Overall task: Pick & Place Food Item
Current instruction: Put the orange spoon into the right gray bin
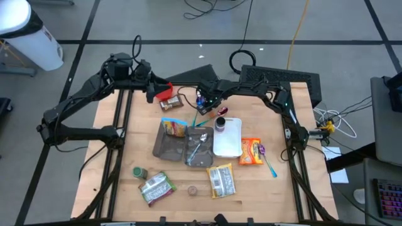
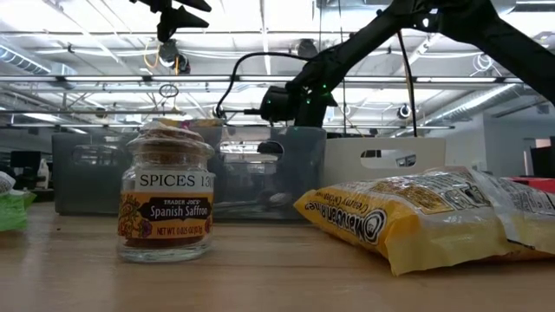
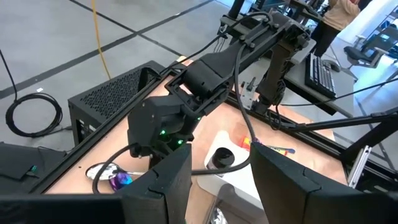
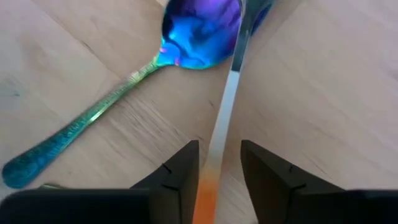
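Right wrist view shows the right gripper (image 4: 219, 168) near the counter's far edge, fingers narrowly apart astride a thin utensil handle (image 4: 225, 112) running lengthwise between them.

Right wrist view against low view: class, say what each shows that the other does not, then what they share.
Only the right wrist view shows the iridescent spoon lying on the wood, a thin strip with an orange end crossing it, and the right gripper with the strip running between its fingers.

Only the low view shows the Spanish Saffron jar standing upright, the yellow rice bag lying beside it, and a dark arm reaching across above.

Both show the wooden table.
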